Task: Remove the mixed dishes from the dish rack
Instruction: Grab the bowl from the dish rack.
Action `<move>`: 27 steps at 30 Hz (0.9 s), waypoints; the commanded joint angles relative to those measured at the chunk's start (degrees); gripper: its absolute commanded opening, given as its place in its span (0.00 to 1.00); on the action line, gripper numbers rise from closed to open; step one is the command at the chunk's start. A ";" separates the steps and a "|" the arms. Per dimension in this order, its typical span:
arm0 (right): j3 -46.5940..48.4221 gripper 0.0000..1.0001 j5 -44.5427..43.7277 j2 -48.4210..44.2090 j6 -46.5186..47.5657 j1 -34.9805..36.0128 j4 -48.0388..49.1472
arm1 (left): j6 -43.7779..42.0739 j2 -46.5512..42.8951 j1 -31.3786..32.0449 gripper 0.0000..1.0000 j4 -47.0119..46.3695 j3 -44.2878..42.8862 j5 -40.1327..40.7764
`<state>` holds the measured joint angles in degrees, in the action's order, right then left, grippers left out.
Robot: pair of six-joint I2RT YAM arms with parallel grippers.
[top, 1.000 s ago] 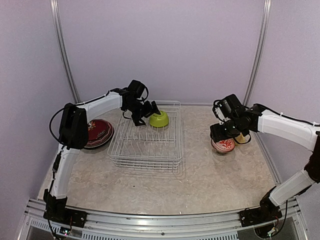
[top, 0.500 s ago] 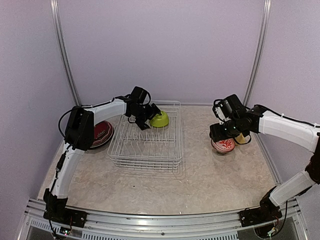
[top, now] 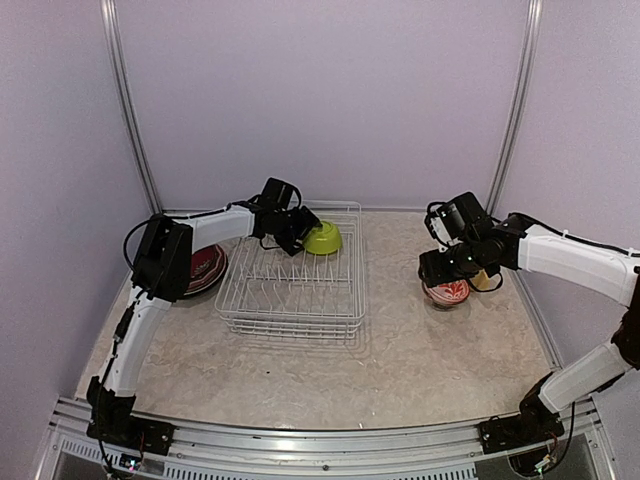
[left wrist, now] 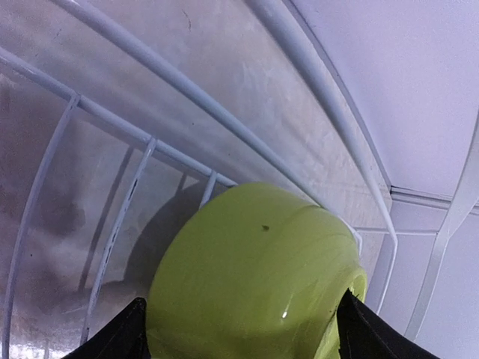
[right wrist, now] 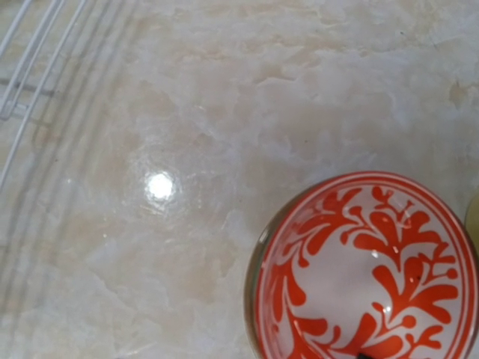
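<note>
The white wire dish rack stands left of centre, its wires also in the left wrist view. A lime green bowl lies tipped in its back right corner. My left gripper reaches in from the left, with both fingers closing on the bowl's sides. My right gripper hovers over a red-and-white patterned bowl that sits on the table. Its jaws barely show, so their state is unclear.
A dark red plate lies on the table left of the rack, under the left arm. A pale yellow mug stands just right of the patterned bowl. The rack's edge wires show in the right wrist view's upper left corner.
My left gripper has slid right along the rack's back edge onto the lime green bowl, and its jaws have narrowed around it. The right arm has not moved.
</note>
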<state>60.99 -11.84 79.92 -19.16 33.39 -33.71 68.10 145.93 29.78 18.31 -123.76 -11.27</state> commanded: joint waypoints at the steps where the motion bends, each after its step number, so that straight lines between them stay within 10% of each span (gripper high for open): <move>1: -0.71 0.64 0.83 -0.42 -0.44 0.58 1.08 | -1.14 0.51 -0.36 0.76 -5.56 3.14 0.95; 8: -0.70 0.64 1.07 -0.12 -0.31 0.74 1.35 | -3.41 -3.57 -0.07 0.56 -10.72 8.52 1.19; 27: -0.32 0.64 0.17 -1.41 -0.87 1.77 2.45 | -12.42 -15.14 0.36 0.40 -13.48 16.54 -0.21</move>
<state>60.97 -11.38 79.92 -19.40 34.39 -32.62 59.27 136.53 29.74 6.90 -108.03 -10.17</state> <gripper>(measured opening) 0.641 0.606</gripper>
